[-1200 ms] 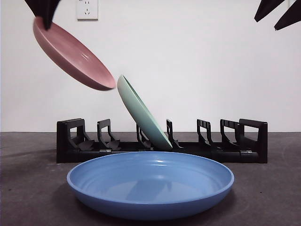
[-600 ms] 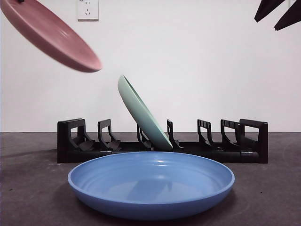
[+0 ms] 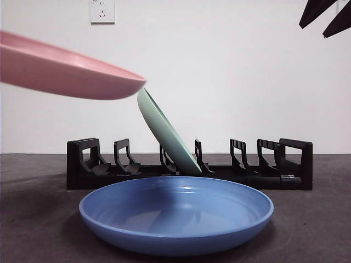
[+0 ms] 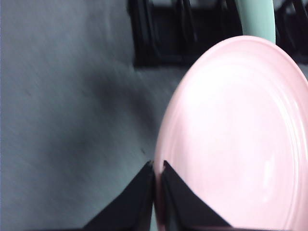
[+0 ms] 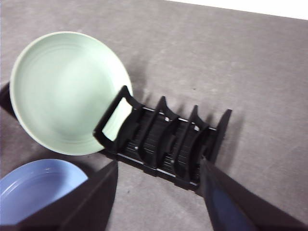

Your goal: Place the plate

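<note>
A pink plate hangs almost level high at the left of the front view, above the rack's left slots. My left gripper is shut on the rim of this pink plate. A pale green plate leans in a middle slot of the black rack; the right wrist view shows the same green plate and rack. A big blue plate lies flat on the table in front of the rack. My right gripper is open, high above the rack's right end, seen as black tips.
The dark grey table stretches to both sides of the blue plate. A white wall with a socket stands behind the rack.
The pink plate has swung from a steep tilt to nearly level and come lower and nearer the camera; its right edge now reaches the green plate's top. The right arm is still.
</note>
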